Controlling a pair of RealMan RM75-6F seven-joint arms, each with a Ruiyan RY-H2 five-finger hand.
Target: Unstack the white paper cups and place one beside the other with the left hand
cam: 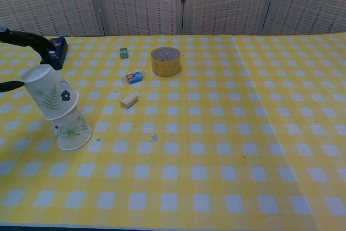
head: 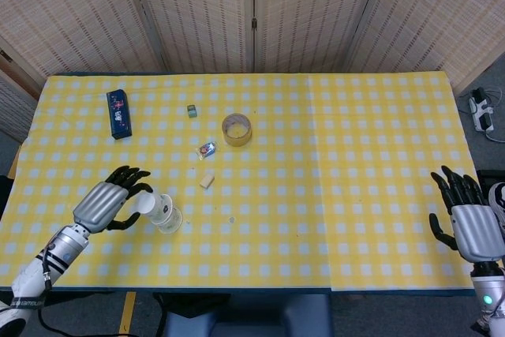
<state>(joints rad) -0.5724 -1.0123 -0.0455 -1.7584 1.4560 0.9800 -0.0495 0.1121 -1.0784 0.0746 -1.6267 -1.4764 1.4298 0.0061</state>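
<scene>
No writing is legible on either white paper cup; both carry green leaf prints, and the upper one a dark flower. The left hand (head: 101,204) holds the upper cup (cam: 50,92), tilted and partly pulled from the lower cup (cam: 72,131), which stands upside down well in front of the tape roll (cam: 165,61) on the yellow checked tablecloth (cam: 227,133). The right hand (head: 467,222) hovers far right of the roll, fingers spread, holding nothing.

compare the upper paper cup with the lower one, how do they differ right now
The upper cup is tilted and raised, gripped by the left hand; the lower cup stands on the table, touched by no fingers. The upper cup's rim overlaps the lower cup's top, so they are not fully apart. Both are upside down, white, with leaf prints.
</scene>
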